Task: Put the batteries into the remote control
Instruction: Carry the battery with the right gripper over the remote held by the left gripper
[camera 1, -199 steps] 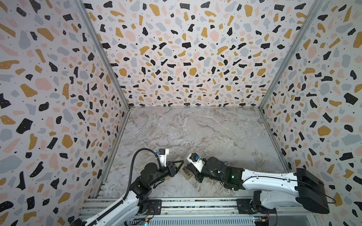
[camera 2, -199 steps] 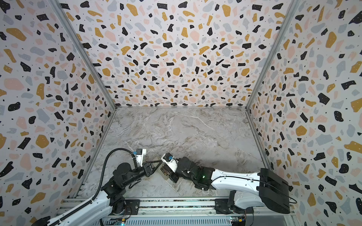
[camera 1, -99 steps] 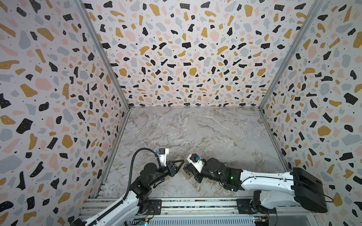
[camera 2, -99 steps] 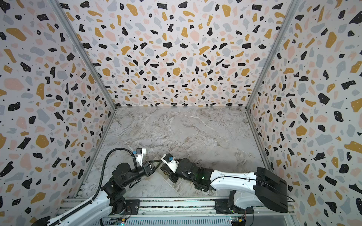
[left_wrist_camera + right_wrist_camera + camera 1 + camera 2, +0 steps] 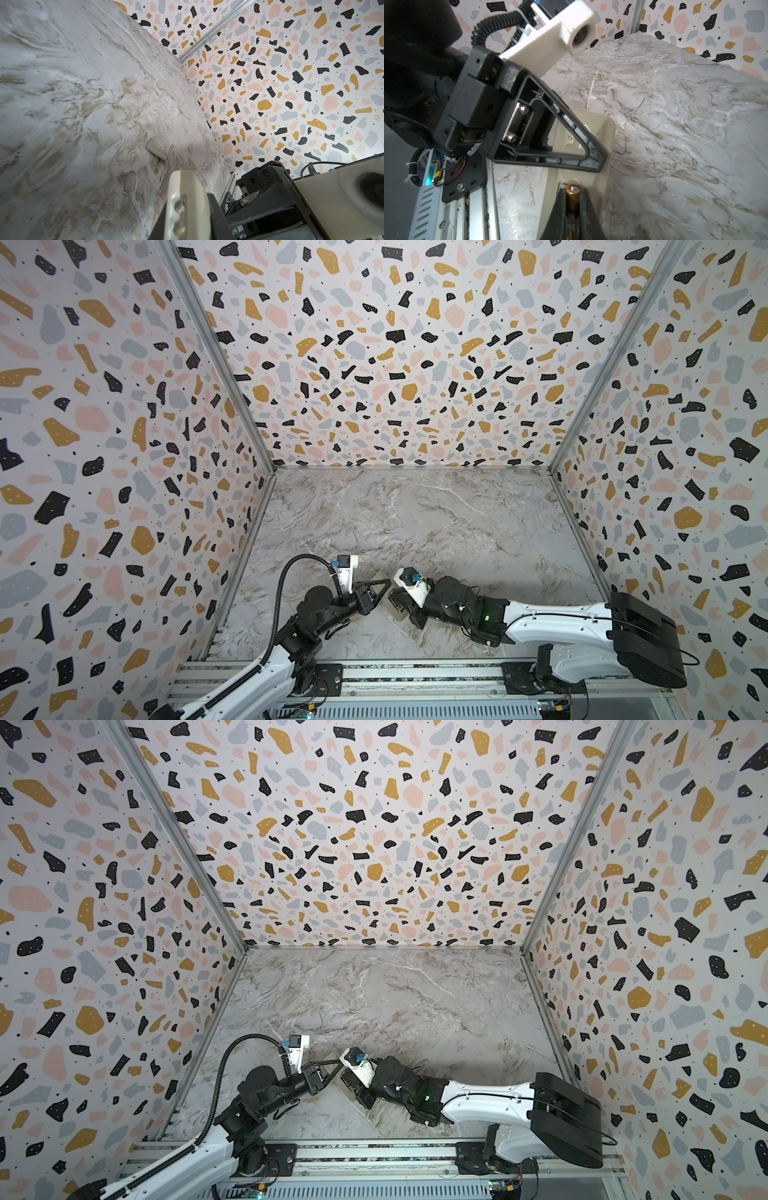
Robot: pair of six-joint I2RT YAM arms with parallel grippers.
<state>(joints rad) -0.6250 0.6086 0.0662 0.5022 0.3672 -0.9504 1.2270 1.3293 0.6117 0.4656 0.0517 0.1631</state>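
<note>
Marble-patterned grey tabletop (image 5: 415, 522) ringed by speckled terrazzo walls (image 5: 374, 344) frames the scene, and all the work sits at the near edge, close to the middle. There the right gripper (image 5: 572, 194) is pinched tight on a slim battery with a coppery-gold end (image 5: 571, 189). That end pokes out past the black fingertips (image 5: 559, 207) at the near end of the slim cream-white plastic remote control (image 5: 600, 128). The remote is held up above the table between the two arms, and no buttons show on its upper face. The step in hand looks like seating this battery in the open bay, though the bay is hidden under the fingers, as is any contact with it. To do it well, I would lower the battery at a shallow tilt, set one end against its contact, press the other end flat, and loosen the pinch only once it rests in the groove. Polarity cannot be read here. The left gripper (image 5: 600, 160), jaws closed, lies across the remote's far part. It pinches the remote and holds it up, and the remote must not shift. A small pale rectangular cover piece (image 5: 156, 152) lies loose on the marble beyond, clear of the work. No second battery shows.
</note>
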